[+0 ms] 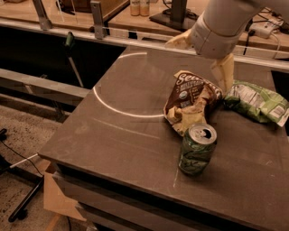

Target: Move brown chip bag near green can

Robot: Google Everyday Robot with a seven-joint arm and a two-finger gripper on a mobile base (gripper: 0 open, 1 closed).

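The brown chip bag (189, 100) lies crinkled on the dark table (113, 135), its lower edge right behind the green can (197, 149). The can stands upright near the table's front edge, silver top and pull-tab showing. My gripper (198, 65) hangs above and behind the bag, lifted clear of it. It is open and empty, with one tan finger (224, 72) pointing down over the bag's right corner and the other sticking out to the left.
A green and white chip bag (257, 101) lies to the right of the brown bag. A white arc is drawn on the table's left half. A railing and a shelf with bottles (139, 6) run behind the table.
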